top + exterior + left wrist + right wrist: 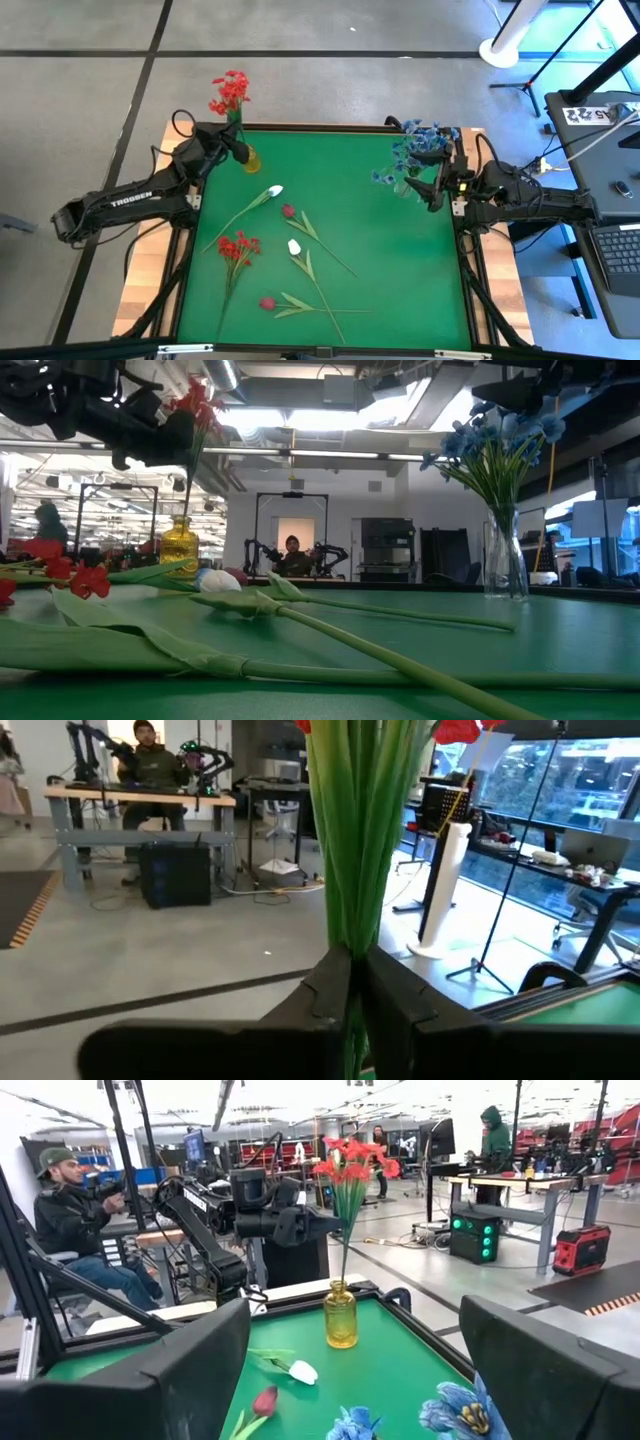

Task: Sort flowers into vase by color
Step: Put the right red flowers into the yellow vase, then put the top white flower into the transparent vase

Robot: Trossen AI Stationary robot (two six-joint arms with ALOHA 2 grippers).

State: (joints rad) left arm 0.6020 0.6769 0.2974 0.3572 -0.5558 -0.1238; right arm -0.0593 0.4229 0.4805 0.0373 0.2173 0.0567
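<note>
High view: overhead, straight down on whole green bench.
Low view: bench-top level, near stems, faces room.
Left wrist view: very close behind red stem, faces room.
Right wrist view: looks across bench; shares yellow vase with high and low views.

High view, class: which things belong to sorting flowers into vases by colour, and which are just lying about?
Belong to the job:
- red flowers held in the left gripper, stems in the yellow vase
- blue flowers in the clear vase
- loose red flowers, white tulips, dark pink buds
- open right gripper

Lying about:
- laptop
- white stand
</note>
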